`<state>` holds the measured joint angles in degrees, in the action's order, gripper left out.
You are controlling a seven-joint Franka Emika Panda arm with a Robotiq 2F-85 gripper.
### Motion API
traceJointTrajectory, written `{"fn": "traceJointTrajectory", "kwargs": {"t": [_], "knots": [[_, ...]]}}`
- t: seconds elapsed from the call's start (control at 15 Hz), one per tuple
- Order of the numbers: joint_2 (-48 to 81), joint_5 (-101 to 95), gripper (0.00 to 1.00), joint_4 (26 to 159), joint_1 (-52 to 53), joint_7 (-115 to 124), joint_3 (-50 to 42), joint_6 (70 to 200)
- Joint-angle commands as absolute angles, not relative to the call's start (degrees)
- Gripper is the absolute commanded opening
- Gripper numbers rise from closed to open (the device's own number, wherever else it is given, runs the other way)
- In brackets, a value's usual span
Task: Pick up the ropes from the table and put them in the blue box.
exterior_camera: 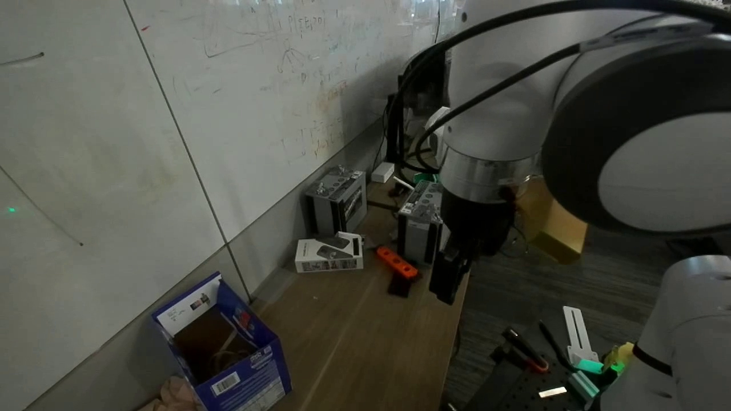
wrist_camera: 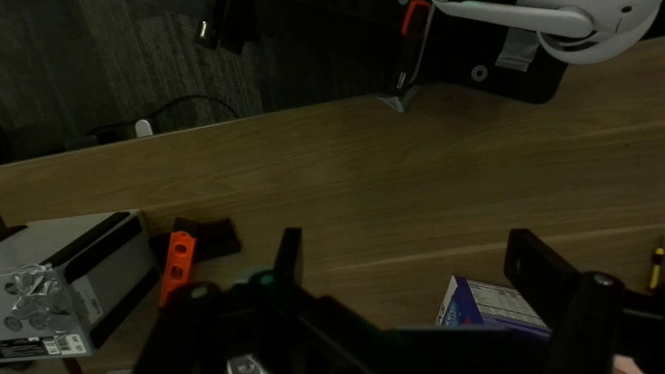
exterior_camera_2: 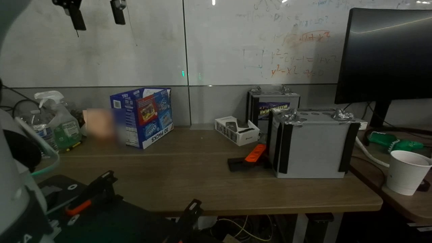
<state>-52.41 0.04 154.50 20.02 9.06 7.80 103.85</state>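
The blue box [exterior_camera: 260,379] stands open-topped on the table [exterior_camera: 365,342] against the whiteboard wall. It also shows in an exterior view [exterior_camera_2: 148,116] and partly in the wrist view [wrist_camera: 501,304]. Pale rope-like strands [exterior_camera: 227,358] lie inside the box, dim and partly hidden by its wall. No rope shows on the tabletop. My gripper is high above the table, its fingers wide apart with nothing between them, in the wrist view [wrist_camera: 405,234] and in both exterior views [exterior_camera: 448,279] [exterior_camera_2: 99,23]. It touches nothing.
Two grey battery-like cases [exterior_camera_2: 314,148] [exterior_camera: 342,200], a white phone box [exterior_camera: 329,255] and an orange level [exterior_camera: 396,261] on a black piece stand farther along the table. A spray bottle [exterior_camera_2: 62,125] is beside the blue box. A monitor [exterior_camera_2: 384,55] and paper cup [exterior_camera_2: 407,173] are at the far end.
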Motion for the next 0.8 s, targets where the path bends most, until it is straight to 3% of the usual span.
{"fn": "traceJointTrajectory", "kwargs": {"t": [0.0,0.73], "knots": [[-56.7,2.9,1.00,157.1,18.1,5.3,8.2,105.3],[-56.7,4.5,1.00,157.8,15.4,5.6,9.1,103.8]]}}
